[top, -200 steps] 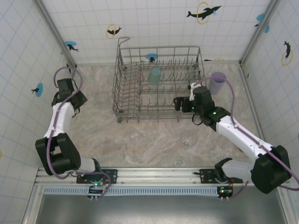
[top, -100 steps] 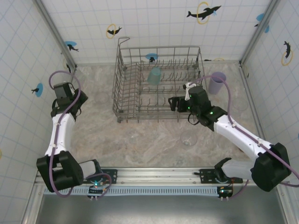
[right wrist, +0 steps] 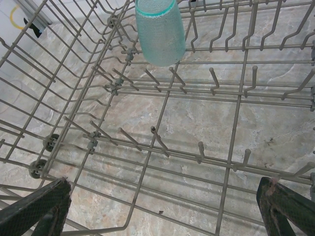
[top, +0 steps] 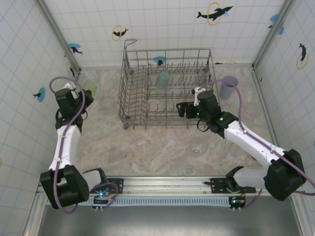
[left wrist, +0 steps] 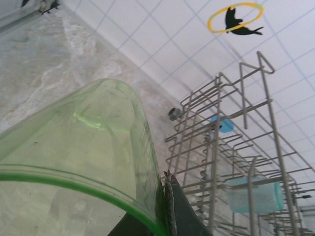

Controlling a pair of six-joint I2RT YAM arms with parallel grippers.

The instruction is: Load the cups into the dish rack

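The left claw (top: 78,91) is clamped on the lime green cup (left wrist: 83,142) beside the left wall; the right claw (top: 182,109) gapes wide at the near-right corner of the dish rack (top: 129,93), which holds a teal cup (top: 162,79).

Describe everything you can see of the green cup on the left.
The green cup is translucent lime plastic, smooth-walled, with a darker-green rim and nothing inside. It is tipped over, mouth toward the wrist camera. The left gripper pinches its rim, left of the rack. Whether it touches the table is unclear.
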